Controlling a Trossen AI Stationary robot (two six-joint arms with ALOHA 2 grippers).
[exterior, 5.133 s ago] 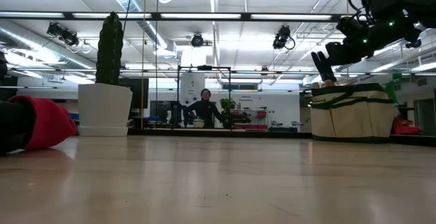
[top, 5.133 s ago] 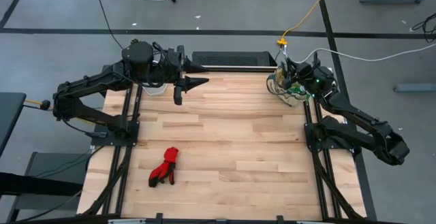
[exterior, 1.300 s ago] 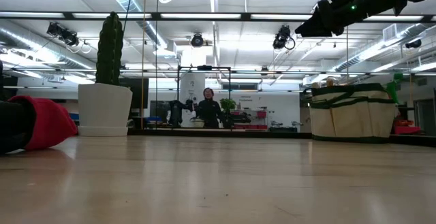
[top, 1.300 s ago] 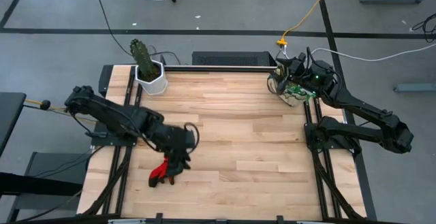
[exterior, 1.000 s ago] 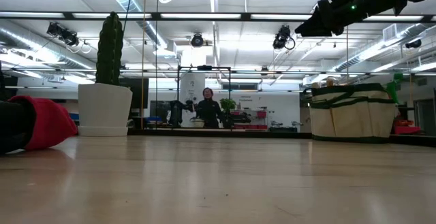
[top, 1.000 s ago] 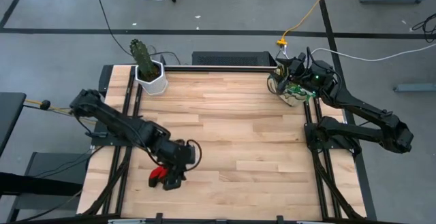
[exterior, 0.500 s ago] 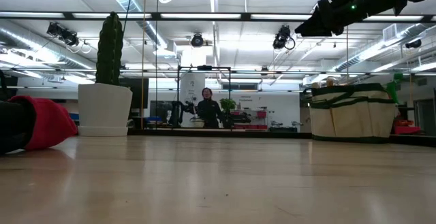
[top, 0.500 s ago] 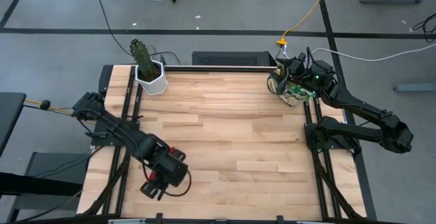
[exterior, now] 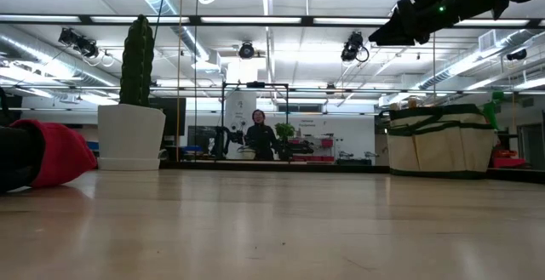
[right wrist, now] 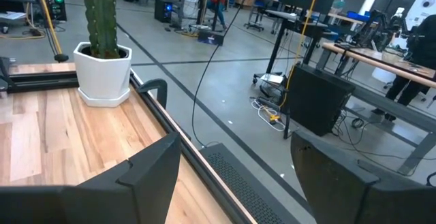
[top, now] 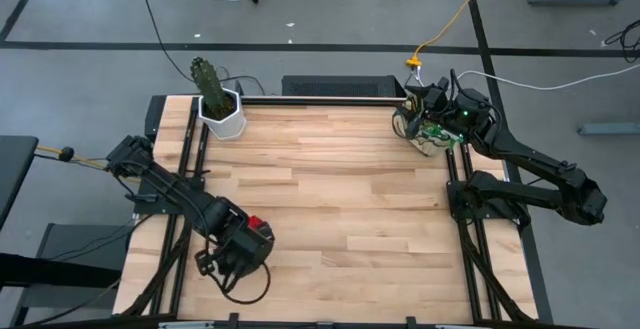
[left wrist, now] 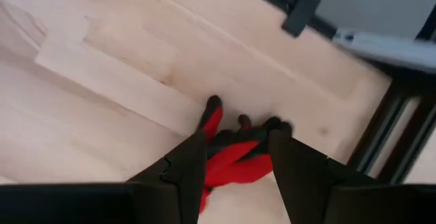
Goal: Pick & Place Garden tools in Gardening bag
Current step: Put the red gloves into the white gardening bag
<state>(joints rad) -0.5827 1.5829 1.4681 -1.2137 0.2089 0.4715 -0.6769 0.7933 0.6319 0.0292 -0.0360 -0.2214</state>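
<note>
The left gripper (left wrist: 231, 163) is lowered over the red gloves (left wrist: 231, 157) at the near left of the table (top: 340, 199), its fingers part open and still well above them; they are not yet clamped. The right gripper (right wrist: 235, 176) is held wide open and empty above the gardening bag (exterior: 438, 140) at the far right corner.

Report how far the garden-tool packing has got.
Done: the beige fabric bag with green trim already shows a green sprayer top at its rim; other contents can't be seen. In hand: nothing yet; the left gripper, fingers part open, hovers above the red gloves near the table's front-left. Left: grasping and bagging them. The right gripper waits above the bag.
</note>
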